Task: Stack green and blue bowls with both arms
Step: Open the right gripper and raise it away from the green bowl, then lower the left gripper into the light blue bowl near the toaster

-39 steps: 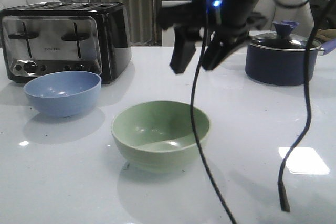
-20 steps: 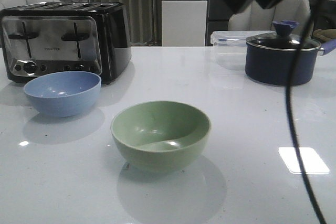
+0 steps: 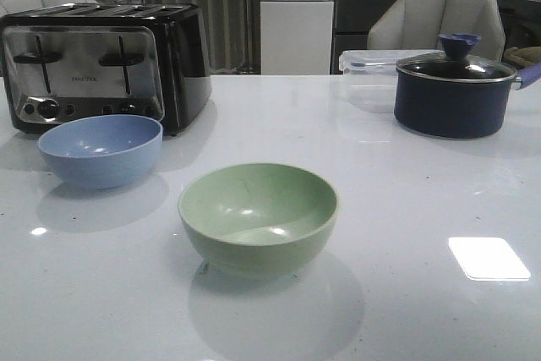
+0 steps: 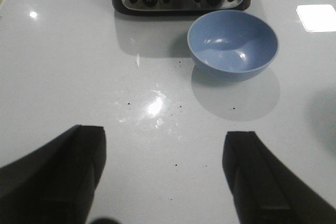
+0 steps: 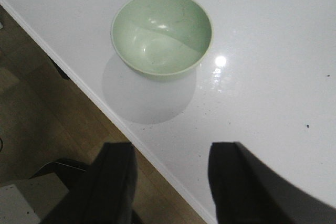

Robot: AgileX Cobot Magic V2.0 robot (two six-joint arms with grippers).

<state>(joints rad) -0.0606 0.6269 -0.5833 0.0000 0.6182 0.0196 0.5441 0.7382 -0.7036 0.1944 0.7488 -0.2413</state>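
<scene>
The pale green bowl (image 3: 258, 216) stands upright on the white table near the front, also in the right wrist view (image 5: 161, 33). The blue bowl (image 3: 101, 149) stands upright to its left in front of the toaster, also in the left wrist view (image 4: 233, 44). The bowls are apart. Neither arm shows in the front view. My left gripper (image 4: 164, 142) is open and empty above bare table, well short of the blue bowl. My right gripper (image 5: 170, 156) is open and empty over the table's edge, well short of the green bowl.
A black and chrome toaster (image 3: 101, 61) stands at the back left. A dark navy pot with a glass lid (image 3: 455, 90) and a clear plastic box (image 3: 368, 78) stand at the back right. The table edge (image 5: 94, 103) and wooden floor show in the right wrist view.
The right arm and its cable, which hung over the table in front of the pot, have moved up and out of the front view. The bowls have not moved.
</scene>
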